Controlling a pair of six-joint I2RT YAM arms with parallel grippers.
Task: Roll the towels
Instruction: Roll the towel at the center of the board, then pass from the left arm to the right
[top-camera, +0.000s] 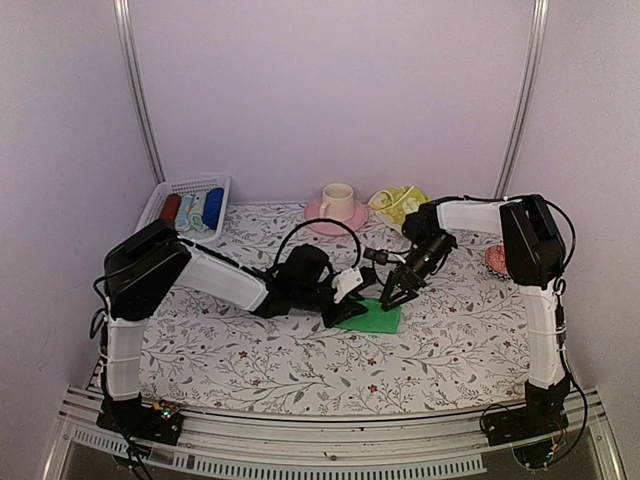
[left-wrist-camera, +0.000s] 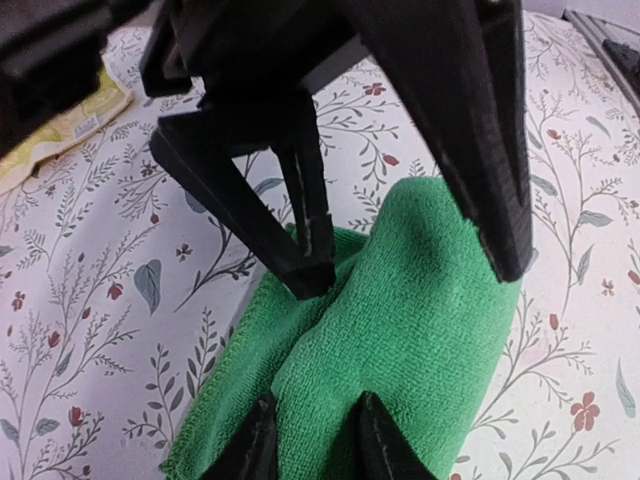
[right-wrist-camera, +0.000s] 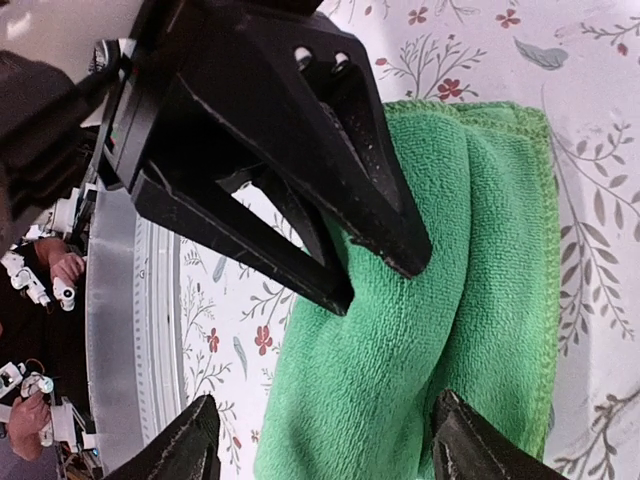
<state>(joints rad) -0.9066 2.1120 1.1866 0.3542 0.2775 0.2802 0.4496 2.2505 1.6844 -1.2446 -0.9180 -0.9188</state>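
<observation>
Green towel (top-camera: 380, 320): partly folded, lying mid-table on the flowered table cover (top-camera: 250, 350), between both claws. Left claw (left-wrist-camera: 317, 405): nearly closed, pinching a raised fold at the towel's left side. Right claw (right-wrist-camera: 325, 405): spread wide, straddling the towel from the right, holding nothing. Yellow towel (top-camera: 398, 205): crumpled, far side, well apart.

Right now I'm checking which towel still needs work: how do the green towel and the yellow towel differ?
The green towel is plain; the yellow towel carries green printed marks. The green towel lies mid-table, folded over, its fold between the left gripper's fingers; the yellow towel sits crumpled at the far edge beside the pink saucer, untouched. Both are soft cloths on the floral tablecloth.
</observation>
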